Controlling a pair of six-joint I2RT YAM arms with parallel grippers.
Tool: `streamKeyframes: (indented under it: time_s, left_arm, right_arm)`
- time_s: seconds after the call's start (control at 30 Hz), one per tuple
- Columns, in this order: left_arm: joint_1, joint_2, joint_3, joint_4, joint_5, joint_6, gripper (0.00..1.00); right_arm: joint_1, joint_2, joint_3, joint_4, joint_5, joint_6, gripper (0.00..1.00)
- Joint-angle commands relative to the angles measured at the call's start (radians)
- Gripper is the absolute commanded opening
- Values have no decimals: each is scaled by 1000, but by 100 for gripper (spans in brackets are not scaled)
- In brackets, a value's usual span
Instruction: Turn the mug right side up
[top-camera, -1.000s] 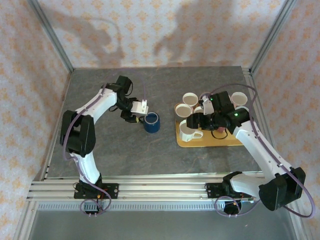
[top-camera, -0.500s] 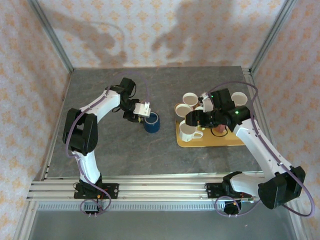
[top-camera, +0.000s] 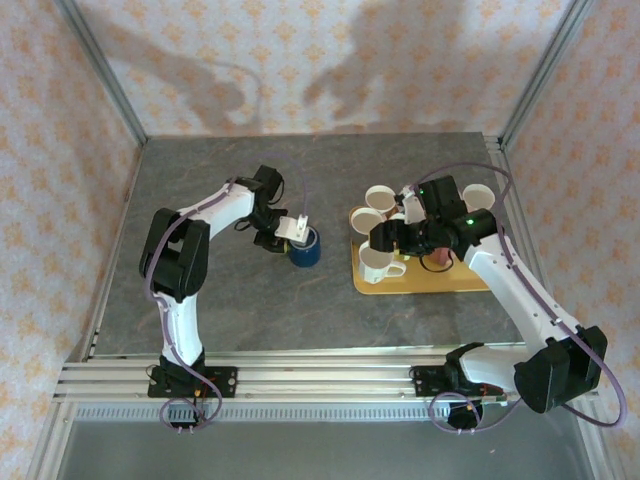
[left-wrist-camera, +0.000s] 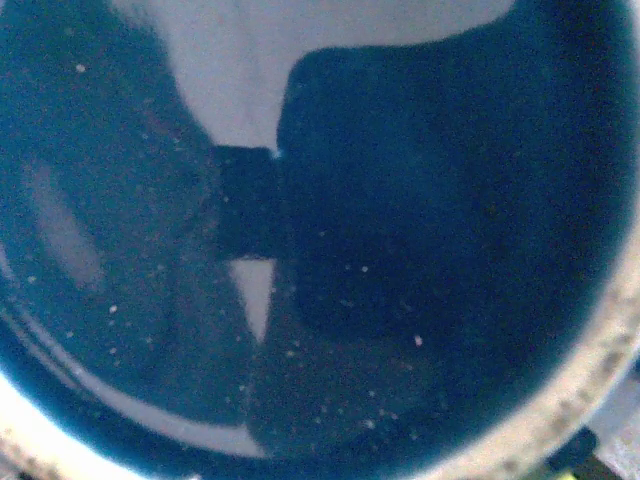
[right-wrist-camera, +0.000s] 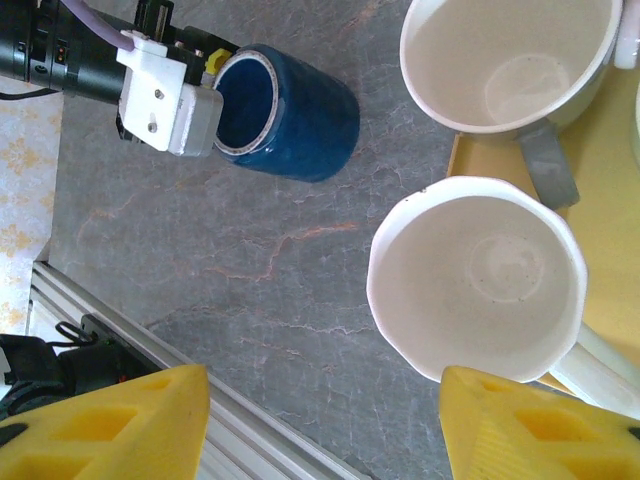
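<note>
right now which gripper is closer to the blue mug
Left. The left gripper is at the blue mug's rim; the right gripper hovers over the white mugs at the yellow tray.

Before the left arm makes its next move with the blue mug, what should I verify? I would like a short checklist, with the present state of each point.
1. Blue mug has its opening facing up: ok.
2. Left fingers are at the mug's rim: ok.
3. Left fingers are closed firmly on the rim: cannot tell.
4. Blue mug stands on the table, apart from the tray: ok.
5. Right fingers are apart and empty, over the white mugs and away from the blue mug: ok.
</note>
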Motion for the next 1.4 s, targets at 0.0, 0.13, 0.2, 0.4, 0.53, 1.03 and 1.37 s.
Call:
streamKeyframes:
  time_s: [0.0,0.13,0.2,0.4,0.53,1.03,1.37]
  left_arm:
    - [-7,11,35,-30,-6,13,31]
    - [-7,12,53,-39,-5,8,30]
    - [-7,8,57,-42,-8,4,32]
    - [-7,-4,75,-74,-4,6,32]
    - [-7,2,77,-95,3,12,25]
    - [-10,32,74,-70,23,-70,1]
    - [-9,-62,-15,19,149,-288,0]
  right_arm:
    - [-11,6,32,-15,5,4,62]
    - [-11,10,29,-17,5,3,62]
    - [-12,13,27,-12,1,5,62]
    - [-13,25,24,-9,-5,7,61]
    - [-13,25,26,-11,-3,2,61]
    - [-17,15,38,-20,-1,3,61]
    - [-21,0,20,-3,-1,15,61]
